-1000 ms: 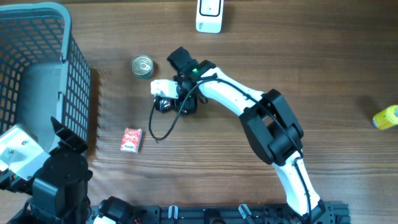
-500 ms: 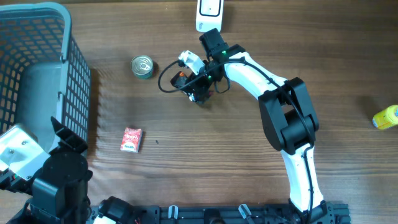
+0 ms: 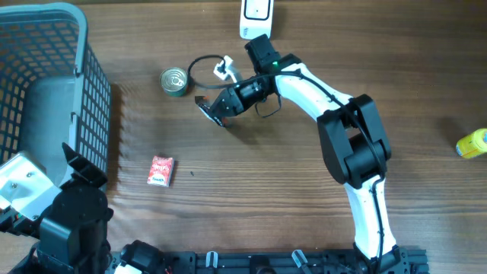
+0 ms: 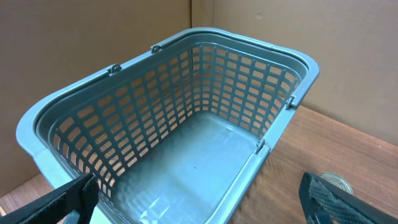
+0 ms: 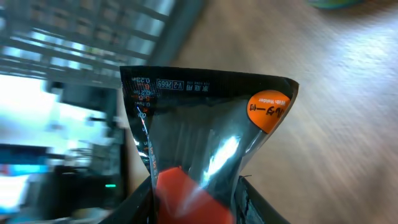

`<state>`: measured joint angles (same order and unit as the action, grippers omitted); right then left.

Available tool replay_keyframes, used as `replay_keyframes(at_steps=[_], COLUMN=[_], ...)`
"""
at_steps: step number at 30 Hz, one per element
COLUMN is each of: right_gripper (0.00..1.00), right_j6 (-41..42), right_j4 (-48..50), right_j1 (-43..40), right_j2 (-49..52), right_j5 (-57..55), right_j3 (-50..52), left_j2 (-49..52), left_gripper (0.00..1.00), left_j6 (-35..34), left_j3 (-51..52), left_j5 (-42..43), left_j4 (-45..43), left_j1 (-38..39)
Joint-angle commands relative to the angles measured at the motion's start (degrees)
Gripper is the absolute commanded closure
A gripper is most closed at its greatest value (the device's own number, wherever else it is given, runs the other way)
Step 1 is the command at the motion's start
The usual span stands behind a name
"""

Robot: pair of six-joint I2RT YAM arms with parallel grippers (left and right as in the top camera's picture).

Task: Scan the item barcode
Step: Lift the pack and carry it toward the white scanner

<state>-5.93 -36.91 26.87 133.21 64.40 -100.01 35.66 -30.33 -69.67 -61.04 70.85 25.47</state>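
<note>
1. At the middle of the table, toward its far edge, my right gripper has its fingers pinched narrow on a black pouch.
2. Through the right wrist camera the black pouch fills about a third of the frame. It is glossy, with a line of small white print along its top edge, a round orange sticker at one upper corner, and a red patch low down where the fingers clamp it from both sides.
3. I cannot make out a barcode on the face I see.
4. From overhead, the black pouch sits below and to the left of the white scanner, which stands at the far edge. The two are apart, not touching.
5. A tin can stands upright just left of the pouch, near it but clear of it.
6. A small red packet lies flat closer to me, not far from the wall of the grey basket.
7. My left gripper has its fingers spread wide and holds nothing. Its camera looks into the grey basket, with the tin can's rim peeking in at the lower right.
8. A yellow item lies at the right edge, well apart from everything else.
</note>
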Motion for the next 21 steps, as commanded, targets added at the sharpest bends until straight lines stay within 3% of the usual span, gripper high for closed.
replay_keyframes(at_steps=[1, 6, 14, 18, 21], right_gripper=[0.73, 0.76, 0.78, 0.82, 0.86], right_j6=[3.4, 10.2, 33.6, 47.8, 63.9], right_j4=[0.3, 1.8, 13.9, 25.2, 39.6], right_j1=[-2.8, -5.2, -6.1, -6.1, -6.1], right_j2=[1.2, 1.2, 1.2, 1.2, 1.2], right_j5=[15.9, 26.1, 28.6, 28.6, 28.5], right_j3=[-0.3, -0.3, -0.3, -0.3, -0.3], left_j2=[0.0, 0.0, 0.0, 0.0, 0.0], left_gripper=[0.0, 0.0, 0.0, 0.0, 0.0], left_j6=[-0.2, -0.2, -0.2, -0.2, -0.2], left_j3=[-0.6, -0.6, -0.6, -0.6, -0.6], left_j5=[0.1, 0.1, 2.1, 2.1, 2.1], left_j4=[0.2, 0.2, 0.4, 0.6, 0.6], left_j1=[-0.3, -0.2, -0.3, -0.2, -0.3])
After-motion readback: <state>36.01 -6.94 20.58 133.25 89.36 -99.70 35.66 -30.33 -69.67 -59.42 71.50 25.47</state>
